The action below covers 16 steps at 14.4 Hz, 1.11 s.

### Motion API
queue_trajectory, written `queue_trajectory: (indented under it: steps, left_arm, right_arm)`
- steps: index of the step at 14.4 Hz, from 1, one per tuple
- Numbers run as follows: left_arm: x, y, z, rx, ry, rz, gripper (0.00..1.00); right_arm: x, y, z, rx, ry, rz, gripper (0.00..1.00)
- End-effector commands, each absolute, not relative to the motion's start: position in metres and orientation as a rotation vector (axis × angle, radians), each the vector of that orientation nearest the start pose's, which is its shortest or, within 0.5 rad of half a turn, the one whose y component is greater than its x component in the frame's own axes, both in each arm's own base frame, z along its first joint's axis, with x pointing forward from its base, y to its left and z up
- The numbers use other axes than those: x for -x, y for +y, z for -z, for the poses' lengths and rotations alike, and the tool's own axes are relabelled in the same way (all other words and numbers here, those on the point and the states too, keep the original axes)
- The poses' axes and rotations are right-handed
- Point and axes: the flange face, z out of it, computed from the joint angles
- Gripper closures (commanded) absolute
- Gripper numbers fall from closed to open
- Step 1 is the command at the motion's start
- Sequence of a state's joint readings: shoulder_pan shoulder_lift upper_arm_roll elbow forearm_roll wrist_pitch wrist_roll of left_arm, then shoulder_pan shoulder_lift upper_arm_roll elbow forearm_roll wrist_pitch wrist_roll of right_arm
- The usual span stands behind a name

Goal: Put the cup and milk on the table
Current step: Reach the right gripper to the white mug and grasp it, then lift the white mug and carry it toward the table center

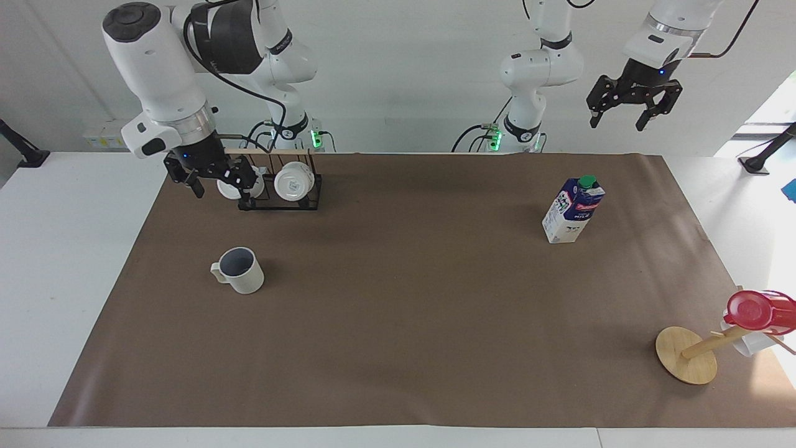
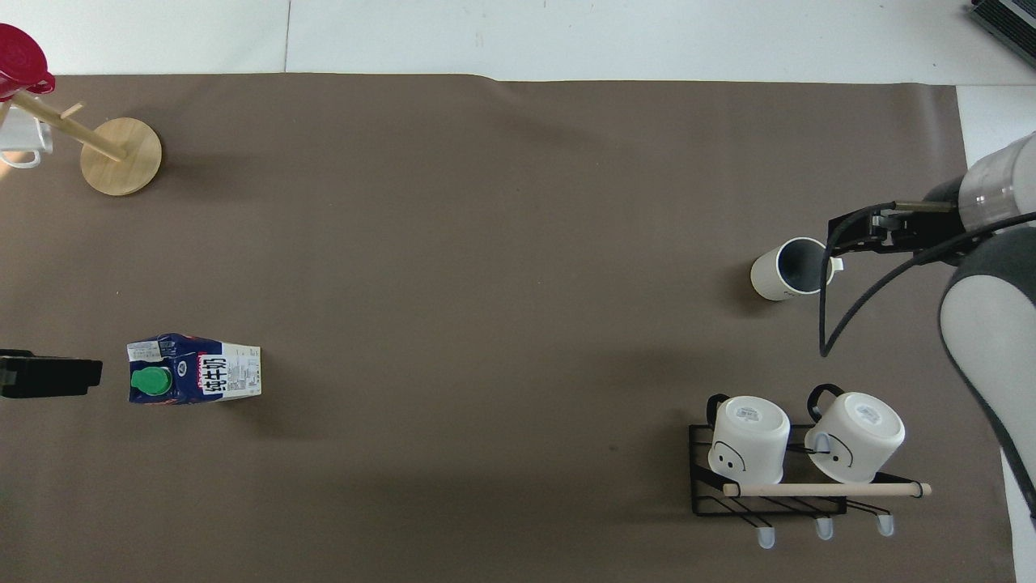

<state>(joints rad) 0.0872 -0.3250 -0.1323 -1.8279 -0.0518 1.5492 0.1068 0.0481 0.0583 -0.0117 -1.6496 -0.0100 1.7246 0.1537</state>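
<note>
The cup [image 1: 239, 270] [image 2: 791, 269], an off-white mug with a dark inside, stands upright on the brown sheet of the table [image 1: 404, 323] toward the right arm's end. My right gripper [image 1: 221, 190] [image 2: 846, 235] hangs open and empty over the sheet just beside the cup's handle, well above it. The milk [image 1: 573, 210] [image 2: 194, 369], a blue-and-white carton with a green cap, stands upright toward the left arm's end. High above that end of the sheet, my left gripper [image 1: 615, 123] [image 2: 48, 376] waits open and empty.
A black wire rack [image 1: 314, 193] [image 2: 700, 486] with two white mugs stands nearer to the robots than the cup. A wooden stand [image 1: 687, 354] [image 2: 121, 154] carrying a red cup [image 1: 755, 310] sits farthest from the robots at the left arm's end.
</note>
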Motion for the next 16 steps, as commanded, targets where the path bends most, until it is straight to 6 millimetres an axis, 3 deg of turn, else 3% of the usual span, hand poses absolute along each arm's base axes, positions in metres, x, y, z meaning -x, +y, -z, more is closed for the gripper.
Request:
queue_trajectory:
  steps: [1,7,10,14,16]
  left_arm:
    - [-0.450,-0.033,-0.667,3.127,0.242,0.048,0.00]
    - [-0.450,-0.033,-0.668,3.125,0.242,0.050,0.00]
    - [-0.450,-0.033,-0.667,3.125,0.242,0.048,0.00]
    - [-0.450,-0.033,-0.667,3.127,0.242,0.048,0.00]
    - [-0.450,-0.033,-0.667,3.127,0.242,0.048,0.00]
  right_arm:
    - [-0.588,0.020,-0.550,3.133,0.134,0.028,0.00]
    - [-0.599,0.020,-0.473,3.137,0.081,0.034,0.00]
    - [-0.601,0.020,-0.464,3.138,0.079,0.067,0.00]
    - [-0.611,0.020,-0.435,3.145,0.052,0.044,0.00]
    - [-0.613,0.017,-0.432,3.145,0.040,0.061,0.00]
